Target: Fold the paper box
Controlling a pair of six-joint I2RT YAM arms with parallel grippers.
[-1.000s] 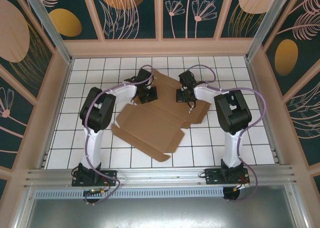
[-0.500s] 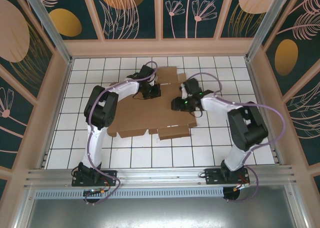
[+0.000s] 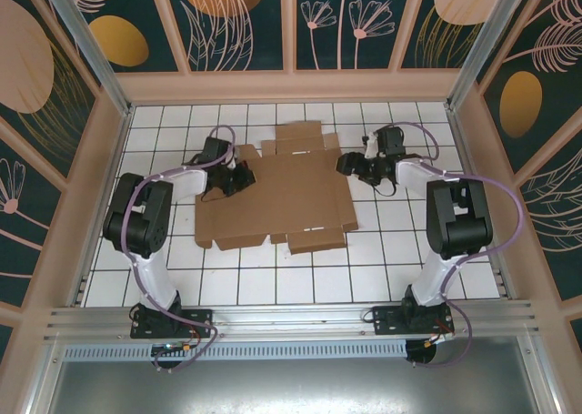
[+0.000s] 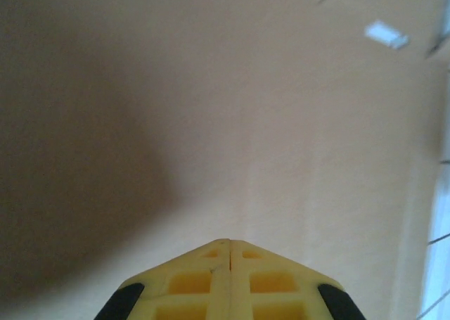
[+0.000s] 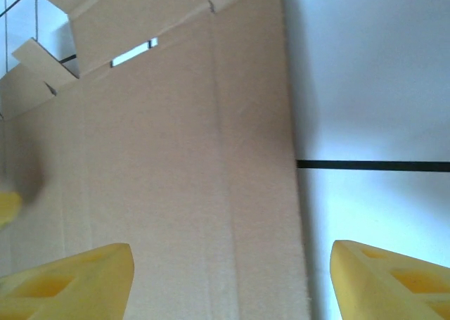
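**Flat Cardboard Blank Waited Between Two Arms**

The paper box lay unfolded and flat in the middle of the white tiled tabletop, its flaps and tabs spread out along the far and near edges. None of its panels looked raised.

The left end effector sat at the sheet's left margin with its yellow fingers pressed together. The wrist view showed them close above bare cardboard, though whether they touched it could not be told. The right end effector stood at the opposite margin with its fingers spread wide and holding nothing. Seen from its wrist camera, one finger was over the cardboard and the other over tile, with the sheet's right edge running between them.

The corrugated sheet would probably handle as light and stiff across each panel but give readily along its creases. Lying flush on smooth tile, it would likely skid under a sideways push and offer little edge to pinch. The better holds seemed to be the free outer edge of a side panel or a projecting tab, with the closed fingers pinning the centre panel while the other side was lifted.
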